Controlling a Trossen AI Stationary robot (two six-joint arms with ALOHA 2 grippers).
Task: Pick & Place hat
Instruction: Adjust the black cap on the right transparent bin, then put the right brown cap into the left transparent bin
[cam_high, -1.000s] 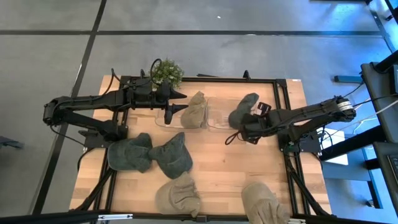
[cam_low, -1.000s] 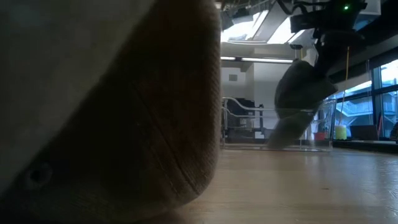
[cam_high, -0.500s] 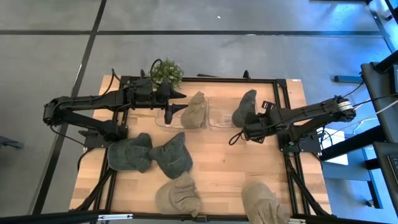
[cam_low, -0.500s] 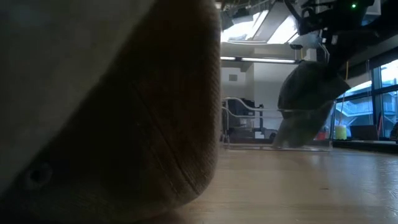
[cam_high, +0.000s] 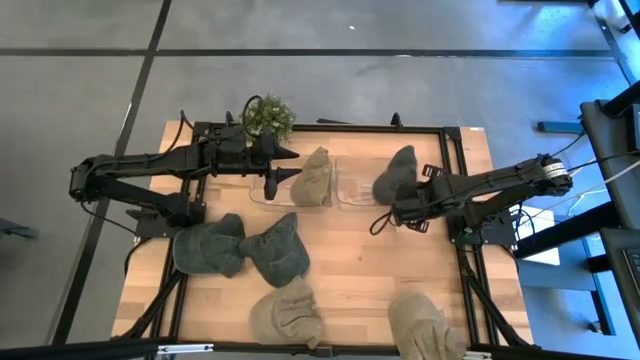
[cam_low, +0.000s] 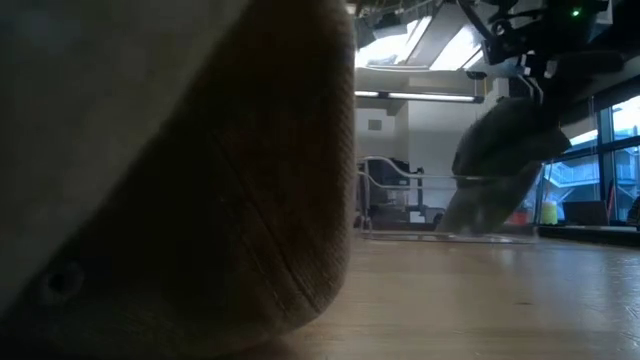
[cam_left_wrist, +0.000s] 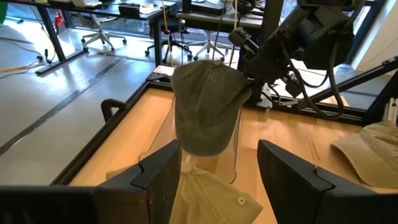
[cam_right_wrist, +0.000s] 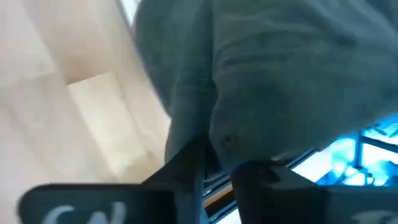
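Here the right gripper (cam_high: 404, 201), clamped on the grey-green hat (cam_high: 396, 176), holds it over the right clear stand (cam_high: 352, 186) at the table's far side. Next: lower, then release. The left gripper (cam_high: 283, 173), fingers apart, waits by the tan hat (cam_high: 314, 177).

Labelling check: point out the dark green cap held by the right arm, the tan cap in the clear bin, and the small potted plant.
dark green cap (cam_left_wrist: 202, 102), left wrist view, crown.
tan cap (cam_high: 314, 178), high view, crown.
small potted plant (cam_high: 268, 114), high view, foliage.
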